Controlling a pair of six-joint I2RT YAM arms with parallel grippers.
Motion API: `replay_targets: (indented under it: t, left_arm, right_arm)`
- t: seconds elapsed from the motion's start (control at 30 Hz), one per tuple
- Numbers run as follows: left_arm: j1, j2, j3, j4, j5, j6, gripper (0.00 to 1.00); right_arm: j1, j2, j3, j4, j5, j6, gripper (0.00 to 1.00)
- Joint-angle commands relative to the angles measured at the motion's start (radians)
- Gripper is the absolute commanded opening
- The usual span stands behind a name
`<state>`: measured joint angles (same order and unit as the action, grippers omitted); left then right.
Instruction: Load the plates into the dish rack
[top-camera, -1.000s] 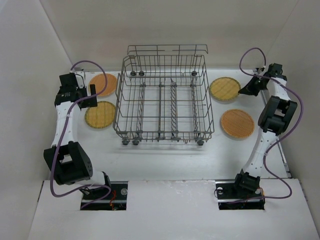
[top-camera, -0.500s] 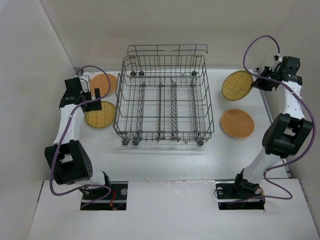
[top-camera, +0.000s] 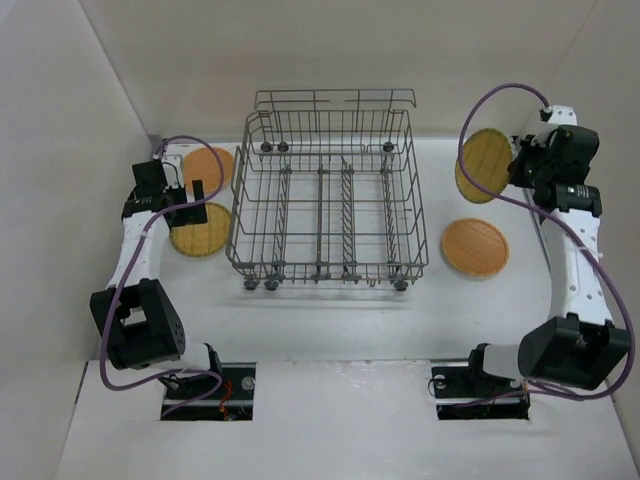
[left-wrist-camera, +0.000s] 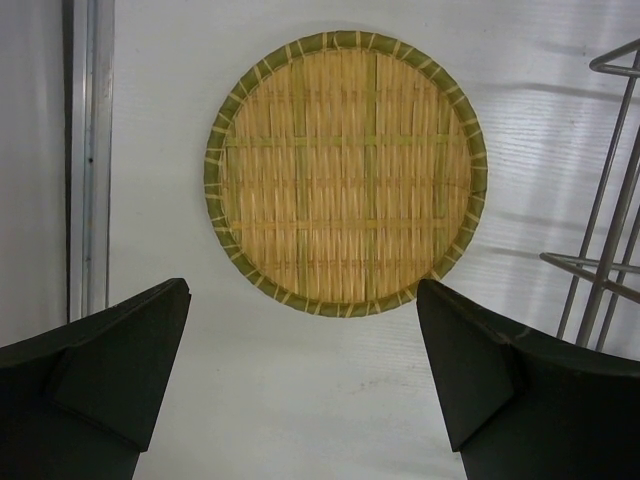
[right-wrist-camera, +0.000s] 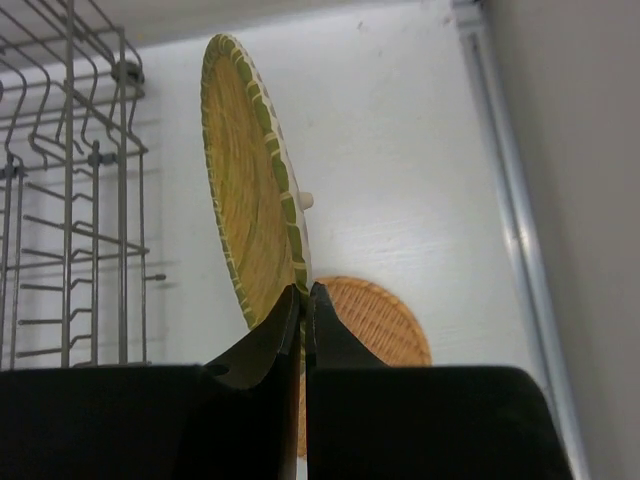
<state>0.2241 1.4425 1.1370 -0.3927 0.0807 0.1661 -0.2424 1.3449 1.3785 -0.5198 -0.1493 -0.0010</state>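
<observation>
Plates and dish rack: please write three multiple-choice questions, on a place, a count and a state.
1. Where is the orange plate on the right side?
A. flat on the table beside the dish rack
B. standing between tines
C. stacked on another plate

2. How many plates are in the dish rack?
A. none
B. two
C. four

3. The right gripper is:
A. open
B. shut on nothing
C. shut on the rim of the yellow plate

1 A: it lies right of the rack.
2 A: tines bare.
3 C: it pinches the plate's edge.
</observation>
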Motion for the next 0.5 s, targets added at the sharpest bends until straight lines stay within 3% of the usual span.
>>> replay_targets:
  t: [0.0, 0.23, 0.47]
  left_arm:
    - [0.001, -0.014, -0.01, 0.032, 0.024, -0.017, 1.0]
    - [-0.001, -0.016, -0.029, 0.048, 0.025, -0.031, 1.0]
    - [0.039, -0.07, -0.08, 0.048, 0.033, -0.045, 1.0]
  right_arm:
    - [0.027, -0.093, 0.03, 0.141, 0.105, -0.1, 0.0]
    - [0.186, -0.167, 0.063, 0.279, 0.16, -0.325, 0.0]
    - [0.361, -0.138, 0.12, 0.411, 0.103, -0.539, 0.0]
